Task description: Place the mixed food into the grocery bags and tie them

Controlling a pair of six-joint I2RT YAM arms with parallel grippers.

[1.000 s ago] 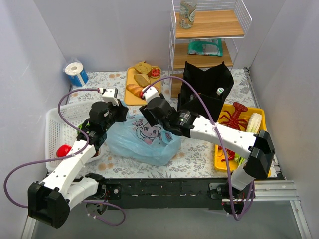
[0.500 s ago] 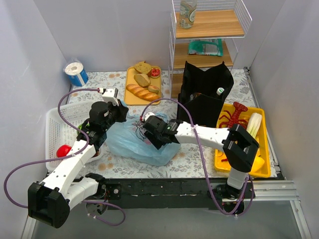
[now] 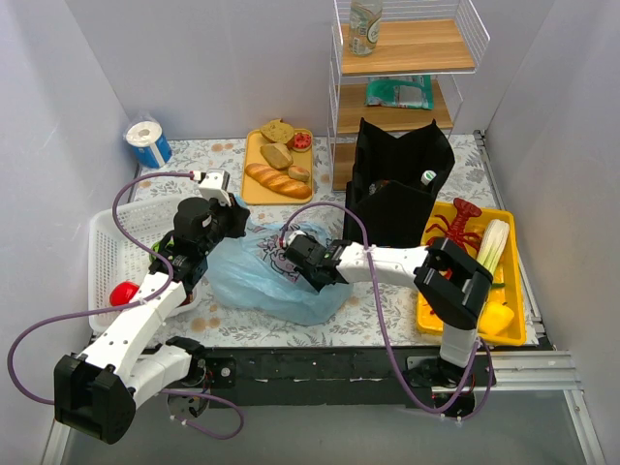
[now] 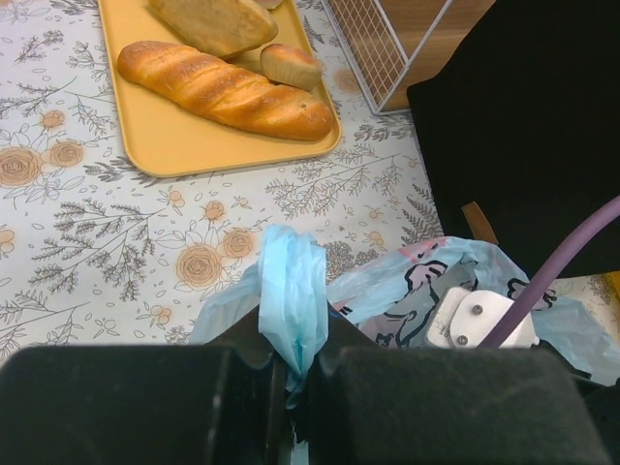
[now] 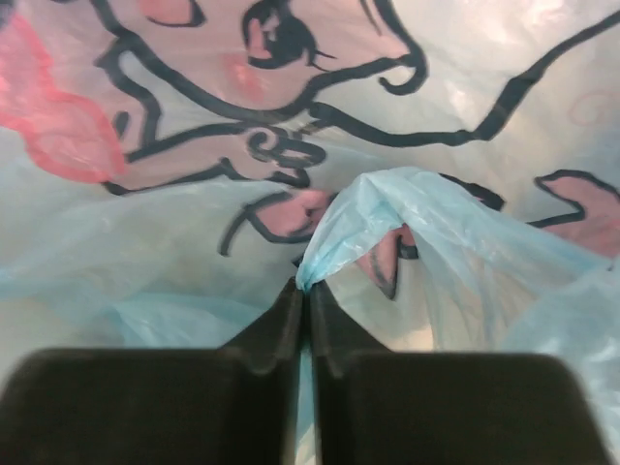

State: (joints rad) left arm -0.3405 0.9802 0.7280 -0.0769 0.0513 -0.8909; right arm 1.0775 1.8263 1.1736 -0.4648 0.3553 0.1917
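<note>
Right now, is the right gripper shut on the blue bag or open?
Shut: the right gripper pinches a gathered fold of the light-blue bag, jaws pressed together.

**Both grippers clamped, arms converging mid-frame**

In the top view the left arm [image 3: 145,310] rises from its base at the lower left and slants up toward the centre, with the wrist bent so the left gripper [image 3: 235,221] points right. Its wrist view shows the jaws closed tight on a twisted handle of the light-blue plastic bag [image 4: 291,291]. The right arm [image 3: 397,260] folds sharply at its elbow in the lower right and stretches its white forearm leftward and low. The right gripper [image 3: 302,260] sits at the centre, its jaws met edge to edge on a bunched fold of the same bag. The two grippers are near each other but apart
</note>
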